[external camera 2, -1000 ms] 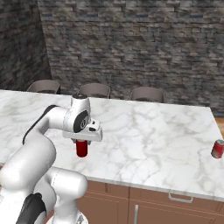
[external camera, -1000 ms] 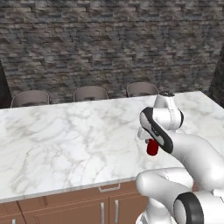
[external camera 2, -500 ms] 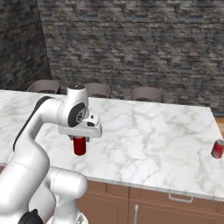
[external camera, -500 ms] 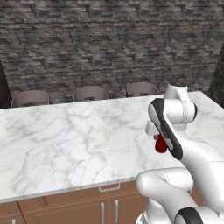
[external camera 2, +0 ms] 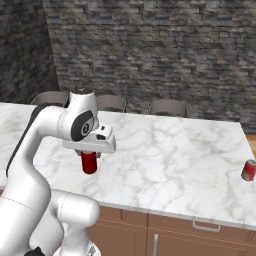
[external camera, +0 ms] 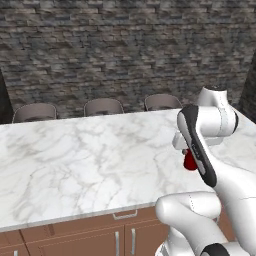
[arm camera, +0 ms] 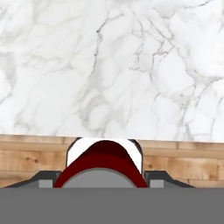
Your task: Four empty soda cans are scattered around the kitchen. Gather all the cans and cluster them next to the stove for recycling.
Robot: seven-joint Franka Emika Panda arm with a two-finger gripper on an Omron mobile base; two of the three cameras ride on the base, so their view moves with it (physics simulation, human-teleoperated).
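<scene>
We log 1 red soda can (external camera 2: 89,162) clamped upright in the gripper (external camera 2: 90,156), above the marble counter (external camera 2: 165,155). A 2nd red can (external camera 2: 248,170) stands well apart from the hand, by the counter's edge.

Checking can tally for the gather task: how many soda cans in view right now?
2. One red can hangs in the gripper above the marble counter, near its front edge. Another red can stands at the counter's far right end. Others may be elsewhere, out of frame.
</scene>
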